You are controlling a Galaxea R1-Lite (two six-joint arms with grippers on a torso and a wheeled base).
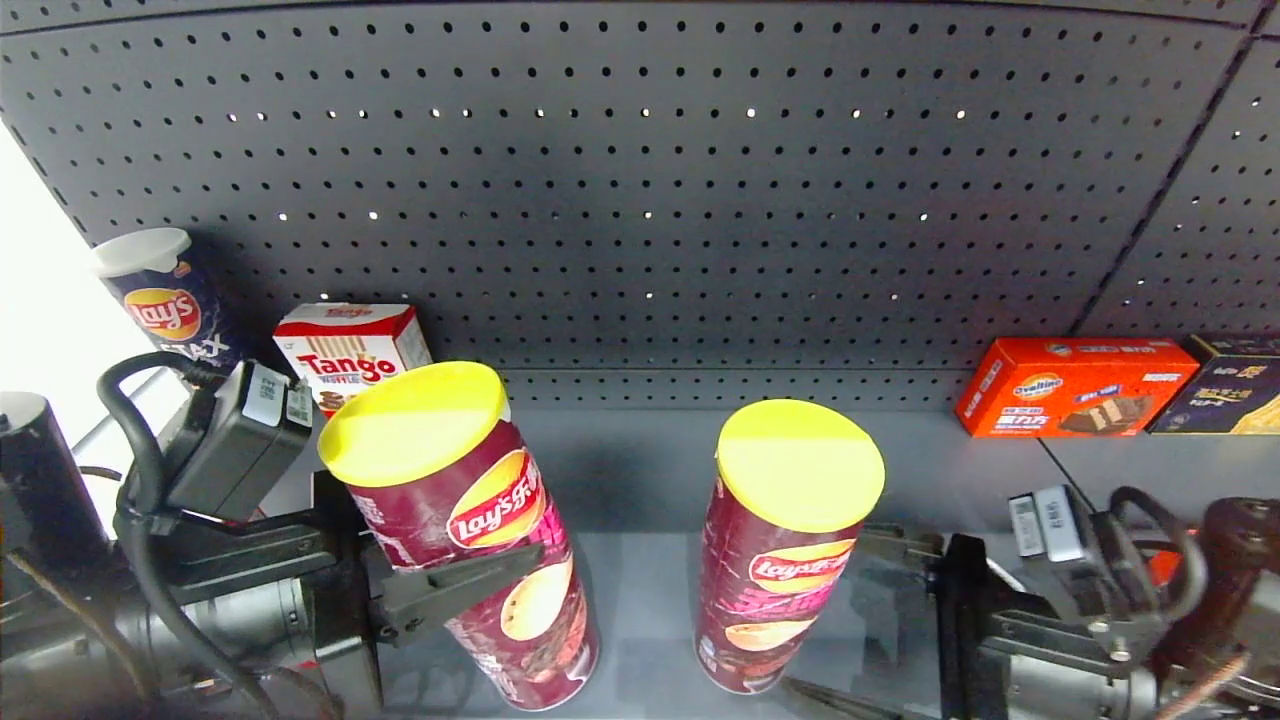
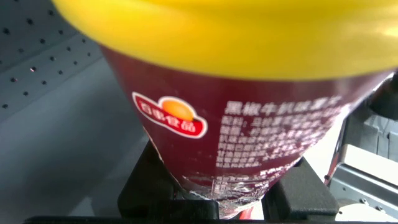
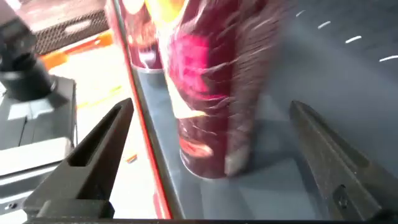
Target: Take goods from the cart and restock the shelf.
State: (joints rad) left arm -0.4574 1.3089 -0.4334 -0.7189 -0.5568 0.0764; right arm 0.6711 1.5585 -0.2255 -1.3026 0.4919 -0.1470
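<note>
Left gripper (image 1: 455, 592) clenched on tilted maroon chip tube with yellow lid (image 1: 480, 510), lower left, at grey metal shelf (image 1: 640, 470) front (right gripper (image 3: 211, 109) spread wide by standing twin tube (image 1: 780, 570)): placement step, I judge; next, upright, lower, release.

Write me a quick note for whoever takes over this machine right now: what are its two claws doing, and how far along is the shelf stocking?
Left gripper: shut on a maroon cardboard chip can with a yellow plastic lid, held tilted over the front of the grey metal shelf. I cannot tell whether its base touches the shelf.
Right gripper: open, at the side of a second maroon yellow-lidded can, clear of it.
Done: the second can stands on the shelf, to the right of the held one.
Left: set the held can upright and release it, then probably fetch more goods.
</note>
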